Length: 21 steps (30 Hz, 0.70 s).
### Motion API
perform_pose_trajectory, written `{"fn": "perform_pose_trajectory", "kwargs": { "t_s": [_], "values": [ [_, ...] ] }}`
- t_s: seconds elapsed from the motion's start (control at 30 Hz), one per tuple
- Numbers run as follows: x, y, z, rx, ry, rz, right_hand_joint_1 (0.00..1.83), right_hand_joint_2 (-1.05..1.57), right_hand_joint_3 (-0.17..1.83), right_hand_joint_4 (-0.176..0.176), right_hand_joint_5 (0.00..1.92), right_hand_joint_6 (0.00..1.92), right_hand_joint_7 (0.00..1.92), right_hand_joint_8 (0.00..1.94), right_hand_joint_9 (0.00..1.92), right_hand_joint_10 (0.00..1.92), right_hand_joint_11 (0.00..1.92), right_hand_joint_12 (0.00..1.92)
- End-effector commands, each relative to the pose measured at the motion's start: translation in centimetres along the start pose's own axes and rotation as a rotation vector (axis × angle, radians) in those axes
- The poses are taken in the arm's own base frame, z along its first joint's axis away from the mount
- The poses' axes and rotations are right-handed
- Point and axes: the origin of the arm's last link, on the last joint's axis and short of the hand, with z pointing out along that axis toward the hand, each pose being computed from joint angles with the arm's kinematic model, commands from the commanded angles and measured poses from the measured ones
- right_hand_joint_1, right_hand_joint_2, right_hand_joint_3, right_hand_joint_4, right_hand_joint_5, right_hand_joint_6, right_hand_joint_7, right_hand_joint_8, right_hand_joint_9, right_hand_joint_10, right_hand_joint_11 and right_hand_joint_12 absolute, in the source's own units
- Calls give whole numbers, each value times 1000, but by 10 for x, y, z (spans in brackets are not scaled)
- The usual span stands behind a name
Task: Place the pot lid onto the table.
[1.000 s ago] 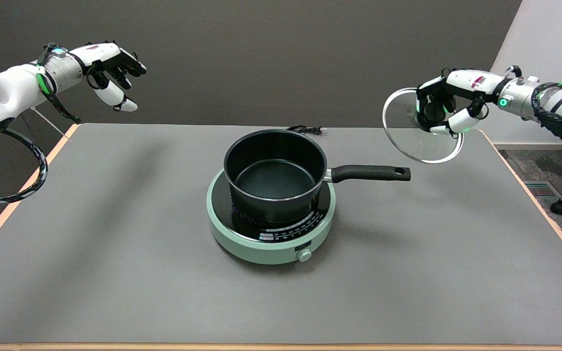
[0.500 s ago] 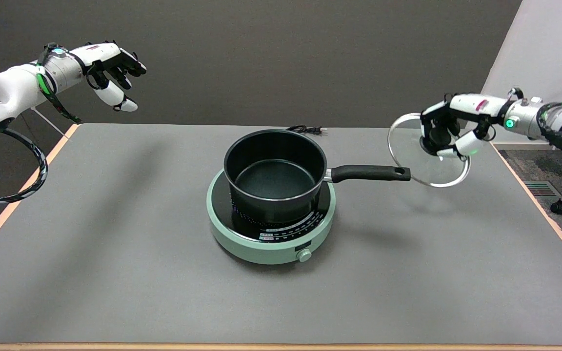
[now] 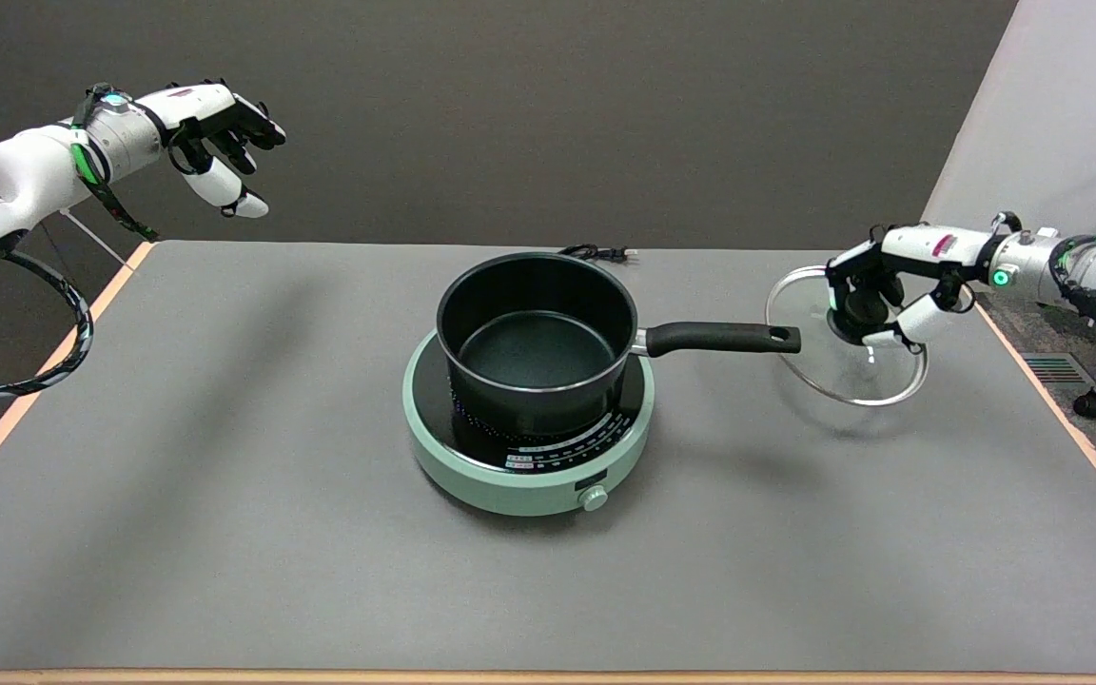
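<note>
Glass pot lid [image 3: 843,366], steel-rimmed, hangs tilted just above the grey tabletop [image 3: 225,533], right of the saucepan handle [image 3: 719,338] and very near its tip. Right hand [image 3: 876,303] has it by the black knob [image 3: 854,312], fingers [image 3: 919,319] curled around and pinching that knob, nothing spread. Low edge looks close to the surface, whether it's touching I can't tell. Risk from here, as I read it: let go while the lid's this tilted and it drops on its rim, rattles, maybe rolls toward the right edge; drift left and the rim clips the handle, nudging the black saucepan [image 3: 537,333] on the mint-green induction cooker [image 3: 529,447]. Printing rings the cooker's dial panel, far too small to read. No brand legible anywhere.
</note>
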Motion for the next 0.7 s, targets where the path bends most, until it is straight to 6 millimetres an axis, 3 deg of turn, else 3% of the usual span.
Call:
{"fn": "perform_pose_trajectory", "kwargs": {
  "t_s": [0.03,0.33,0.7],
  "values": [
    [-36,6,-6,-12,-97,19,1373,765,773,176,655,1349,928,1337,827,1681,679,1504],
    [-49,12,-8,-38,-115,37,1372,765,776,176,654,1351,927,1339,826,1683,677,1506],
    [-32,39,-13,-150,-79,-12,1372,763,780,176,655,1354,926,1343,823,1683,675,1506]
  ]
}}
